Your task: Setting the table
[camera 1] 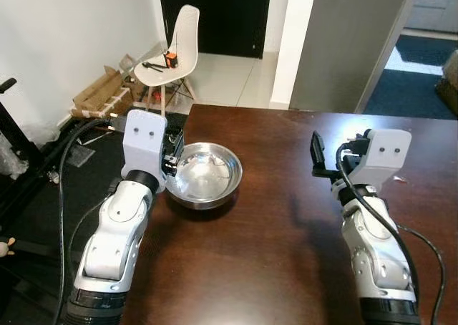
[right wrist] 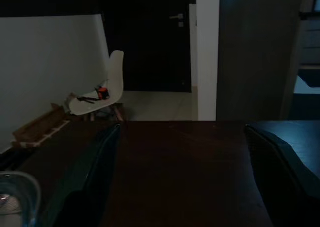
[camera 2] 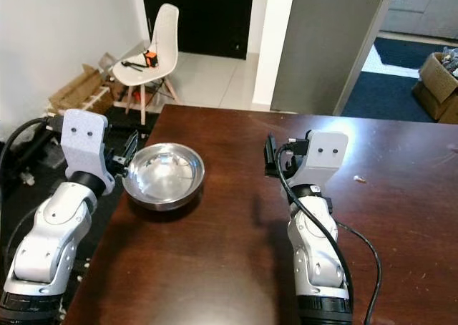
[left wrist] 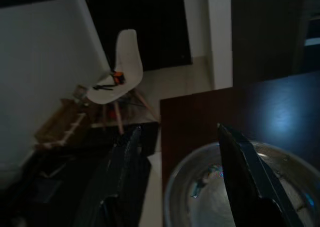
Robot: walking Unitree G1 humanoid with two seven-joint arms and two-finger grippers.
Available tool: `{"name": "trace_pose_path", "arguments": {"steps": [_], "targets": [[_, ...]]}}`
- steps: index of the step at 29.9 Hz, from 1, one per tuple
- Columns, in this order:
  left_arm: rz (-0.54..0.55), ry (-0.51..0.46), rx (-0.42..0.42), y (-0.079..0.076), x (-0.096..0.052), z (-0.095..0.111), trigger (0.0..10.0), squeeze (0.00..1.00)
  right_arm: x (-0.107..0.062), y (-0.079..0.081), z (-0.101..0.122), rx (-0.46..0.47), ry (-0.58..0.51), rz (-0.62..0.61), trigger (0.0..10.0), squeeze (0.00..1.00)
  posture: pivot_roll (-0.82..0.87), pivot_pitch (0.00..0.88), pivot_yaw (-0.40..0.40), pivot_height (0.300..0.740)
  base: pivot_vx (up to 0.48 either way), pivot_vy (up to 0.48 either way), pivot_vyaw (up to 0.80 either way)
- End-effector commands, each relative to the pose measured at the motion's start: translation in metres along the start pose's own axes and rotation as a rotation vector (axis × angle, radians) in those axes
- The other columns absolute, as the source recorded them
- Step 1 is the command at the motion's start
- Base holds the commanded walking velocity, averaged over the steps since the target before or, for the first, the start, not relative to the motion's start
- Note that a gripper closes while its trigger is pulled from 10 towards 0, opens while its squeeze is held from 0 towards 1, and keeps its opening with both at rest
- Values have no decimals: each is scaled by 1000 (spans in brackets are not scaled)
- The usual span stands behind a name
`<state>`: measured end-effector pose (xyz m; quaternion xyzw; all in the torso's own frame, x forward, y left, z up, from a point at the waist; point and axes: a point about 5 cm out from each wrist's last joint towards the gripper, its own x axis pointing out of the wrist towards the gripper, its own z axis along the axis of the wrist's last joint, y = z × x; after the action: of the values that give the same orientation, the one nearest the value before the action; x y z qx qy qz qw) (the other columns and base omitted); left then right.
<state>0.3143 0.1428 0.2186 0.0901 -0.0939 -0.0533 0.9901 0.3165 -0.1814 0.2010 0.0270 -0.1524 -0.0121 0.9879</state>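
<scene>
While both arms are reaching forward over it, the dark wooden table (camera 1: 286,253) is carrying a single steel bowl (camera 1: 206,173) near its left edge. Both silver arms are stretching out from the robot's body, each ending in a pale grey wrist block.

Left pincer (camera 1: 173,153) is sitting at the bowl's near-left rim, its fingers spread apart; in the left wrist view one black finger (left wrist: 240,172) is lying over the inside of the bowl and the other finger is hanging outside the rim, so the rim is passing between them. Whether either finger is touching the metal cannot be told. Bowl is sitting upright, shiny inside, just beyond and to the right of this pincer.

Right pincer (camera 1: 317,155) is hovering above bare table, well apart from the bowl, which is lying off to its left. Its fingers are standing wide apart in the right wrist view, holding nothing, with plain tabletop showing between them.

Beyond the left pincer, past the table's far edge, a white chair (camera 1: 174,51) is standing on the pale floor with an orange-and-black object (camera 1: 169,59) on its seat. Flattened cardboard (camera 1: 100,92) is lying against the wall to the left of the chair.
</scene>
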Motion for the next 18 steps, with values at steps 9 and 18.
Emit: {"name": "trace_pose_path", "arguments": {"steps": [9, 18], "targets": [[-325, 144, 236, 5, 14, -10, 10000, 0, -4, 8, -14, 3, 88, 78, 10000, 0, 3, 0, 111, 740, 0, 0, 0], [-574, 234, 363, 7, 24, -17, 10000, 0, -3, 19, -22, 103, 146, 142, 10000, 0, 6, 0, 133, 740, 0, 0, 0]]}}
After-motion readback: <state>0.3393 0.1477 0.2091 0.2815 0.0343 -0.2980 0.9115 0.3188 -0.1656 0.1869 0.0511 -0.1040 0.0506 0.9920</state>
